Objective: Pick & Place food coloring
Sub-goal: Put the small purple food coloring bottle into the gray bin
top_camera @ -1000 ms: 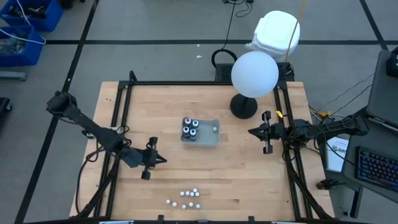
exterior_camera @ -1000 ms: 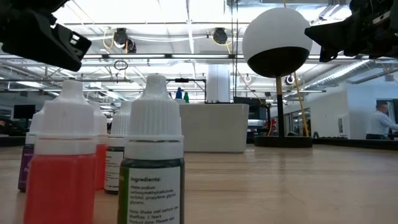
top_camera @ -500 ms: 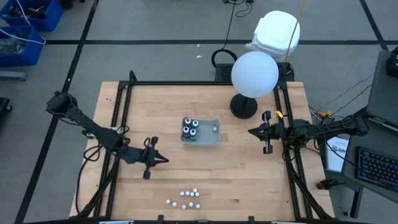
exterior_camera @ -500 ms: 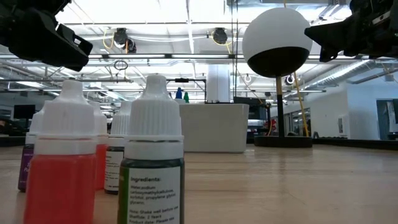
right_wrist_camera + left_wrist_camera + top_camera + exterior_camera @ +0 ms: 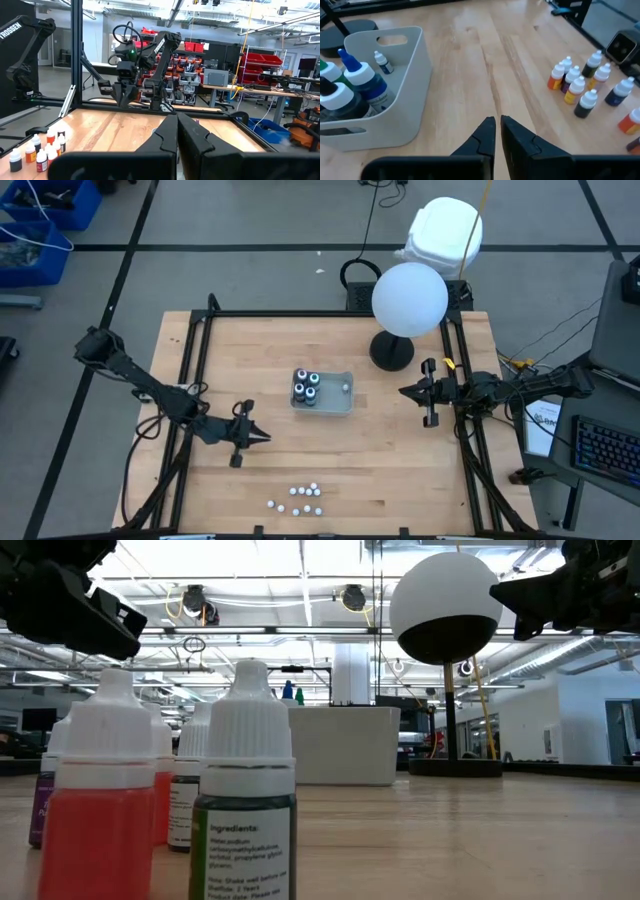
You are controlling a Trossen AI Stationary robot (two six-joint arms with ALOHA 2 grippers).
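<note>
The food coloring, several small white-capped bottles, stands in a cluster near the table's near edge. The cluster also shows in the left wrist view and close up in the low view. A grey tray at mid-table holds several larger dark bottles and one tiny bottle. My left gripper hovers left of the cluster and nearer than the tray, angled down. Its fingers stand a narrow slit apart and hold nothing. My right gripper waits shut and raised at the table's right side.
A white globe lamp on a dark round base stands at the far right of the table. Black frame rails run along the table's sides. Bare wood lies between the tray and the bottle cluster.
My left gripper has tipped a little further downward while staying over the same spot. The bottles and the tray have not moved.
</note>
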